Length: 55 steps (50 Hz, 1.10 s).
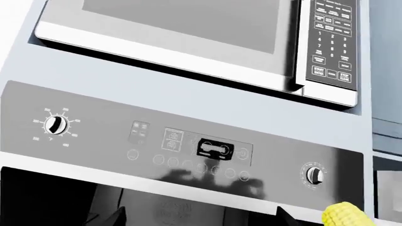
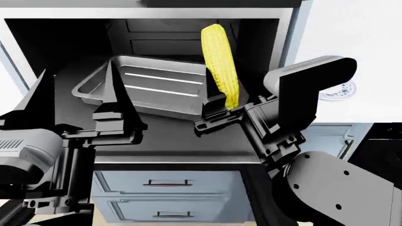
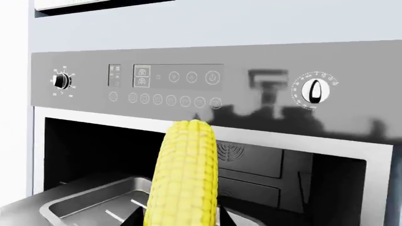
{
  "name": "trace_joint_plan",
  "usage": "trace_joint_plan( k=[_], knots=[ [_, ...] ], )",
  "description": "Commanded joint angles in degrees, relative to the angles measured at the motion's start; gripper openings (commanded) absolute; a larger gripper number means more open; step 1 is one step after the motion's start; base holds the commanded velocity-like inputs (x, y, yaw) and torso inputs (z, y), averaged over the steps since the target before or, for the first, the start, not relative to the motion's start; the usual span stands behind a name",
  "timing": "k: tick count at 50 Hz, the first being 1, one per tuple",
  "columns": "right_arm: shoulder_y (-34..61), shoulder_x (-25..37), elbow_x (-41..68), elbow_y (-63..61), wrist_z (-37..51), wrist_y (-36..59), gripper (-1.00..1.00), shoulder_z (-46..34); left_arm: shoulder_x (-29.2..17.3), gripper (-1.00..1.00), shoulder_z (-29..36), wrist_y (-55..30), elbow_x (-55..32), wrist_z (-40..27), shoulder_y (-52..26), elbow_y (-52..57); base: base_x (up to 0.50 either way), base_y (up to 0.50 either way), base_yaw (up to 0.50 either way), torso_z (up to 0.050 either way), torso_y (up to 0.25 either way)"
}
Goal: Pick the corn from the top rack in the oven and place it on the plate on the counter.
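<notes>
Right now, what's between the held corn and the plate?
In the head view, the right arm's grey housing covers the stretch from the corn to the plate, partly hiding the plate on the counter.

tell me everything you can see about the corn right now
The corn is a bright yellow husked cob with neat kernel rows, its rounded tip pointing upward. The right gripper clamps its lower end, holding it lifted in front of the opening, above the grey baking tray, touching only the fingers. Its tip also shows in the left wrist view.
</notes>
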Motion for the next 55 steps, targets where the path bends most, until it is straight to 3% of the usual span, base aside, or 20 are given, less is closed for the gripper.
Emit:
trace_joint_plan(
  k=[1, 55],
  knots=[
    [-0.41, -0.04, -0.43, -0.2, -0.19, 0.38, -1.0, 0.68, -0.16, 1.0, 0.3, 0.28, 0.12, -0.11, 0.15, -0.07, -0.04, -0.5, 0.0, 0.0, 0.0],
    [-0.24, 0.01, 0.0, -1.6, -0.4, 0.03, -1.0, -0.62, -0.92, 1.0, 0.98, 1.16, -0.11, -0.86, 0.12, -0.22, 0.05, -0.5, 0.0, 0.0, 0.0]
  ],
)
